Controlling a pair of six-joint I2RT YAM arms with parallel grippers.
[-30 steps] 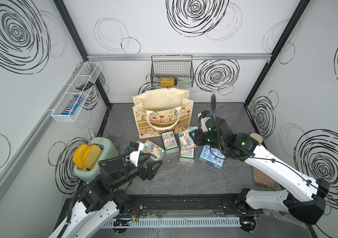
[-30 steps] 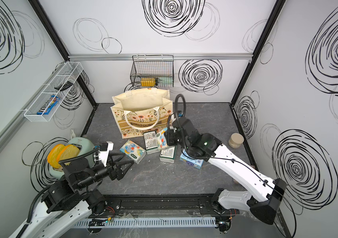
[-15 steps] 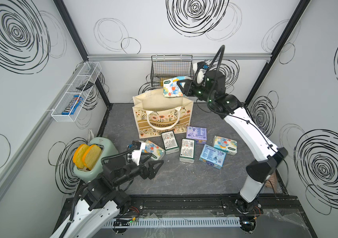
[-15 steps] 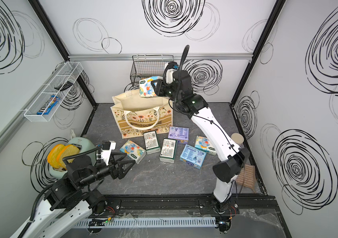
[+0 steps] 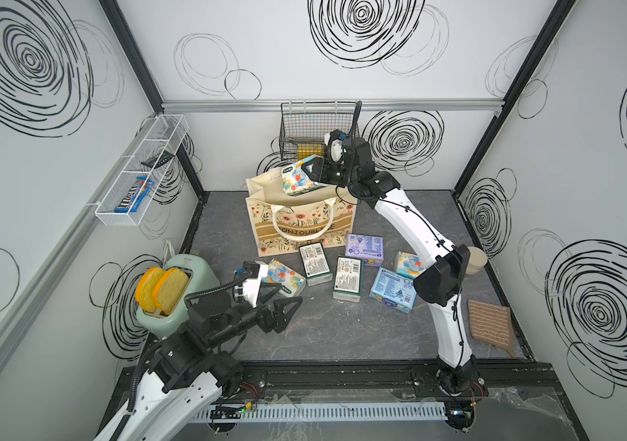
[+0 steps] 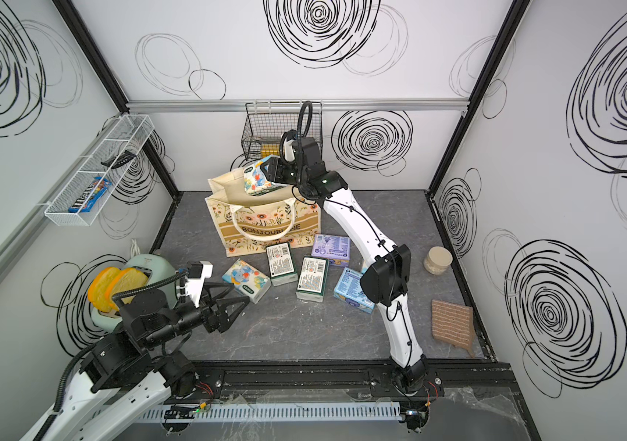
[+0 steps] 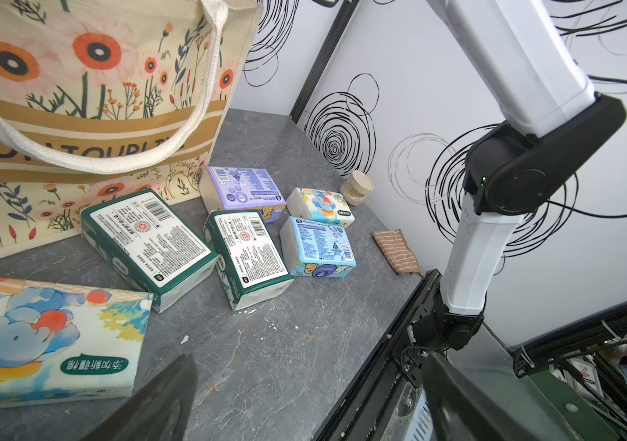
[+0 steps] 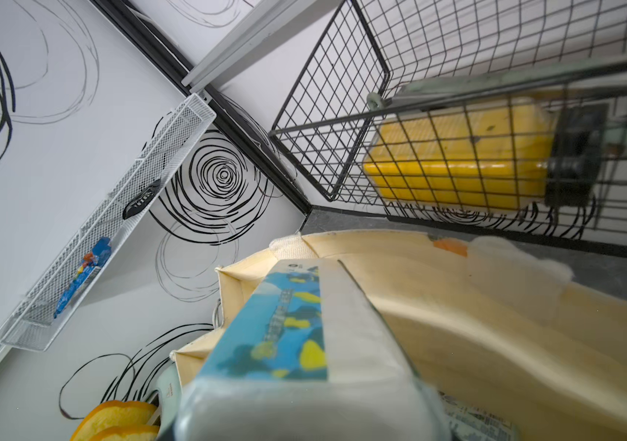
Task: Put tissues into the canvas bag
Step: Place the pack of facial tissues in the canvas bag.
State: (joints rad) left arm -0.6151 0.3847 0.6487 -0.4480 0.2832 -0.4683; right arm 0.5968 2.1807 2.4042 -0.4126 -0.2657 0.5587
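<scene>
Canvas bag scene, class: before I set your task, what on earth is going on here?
The right gripper has an elephant-print tissue pack above the open canvas bag; whether it is gripped or released is unclear. The left gripper hangs open near another elephant pack. Six packs in all lie on the table.

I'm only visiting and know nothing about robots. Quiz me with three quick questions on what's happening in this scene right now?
1. True or false: the left gripper is holding a tissue pack.
2. The elephant-print pack at the right gripper is above which thing? A. the wire basket B. the canvas bag C. the toaster
3. How many tissue packs lie on the table outside the bag?

Key: 1. False: its jaws stand open and empty. 2. B. 3. Six: two elephant-print, two dark green, one purple, one light blue.
</scene>
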